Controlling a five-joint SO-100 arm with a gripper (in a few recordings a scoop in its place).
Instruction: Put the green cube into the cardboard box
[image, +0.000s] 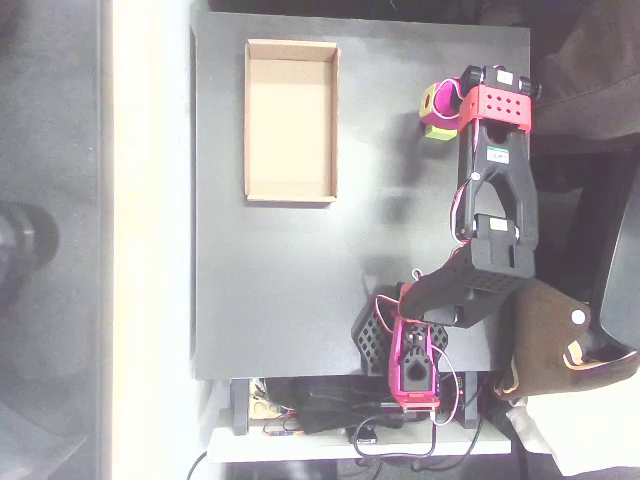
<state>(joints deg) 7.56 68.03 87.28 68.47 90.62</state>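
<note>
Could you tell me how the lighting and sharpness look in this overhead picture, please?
In the overhead view, a bright washed-out strip runs down the left beside the dark table; the cardboard box floor is pale but readable; the whole frame is soft, so the green cube at the gripper blurs into it.

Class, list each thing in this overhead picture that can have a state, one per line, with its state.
Shallow tan cardboard box: open-topped, empty, flat on the table.
Small lime-green cube: on the table, outside the box, partly hidden at the claw.
Magenta claw: down over the cube; open or shut cannot be told.
Dark table: carries the box, cube and arm.
</note>
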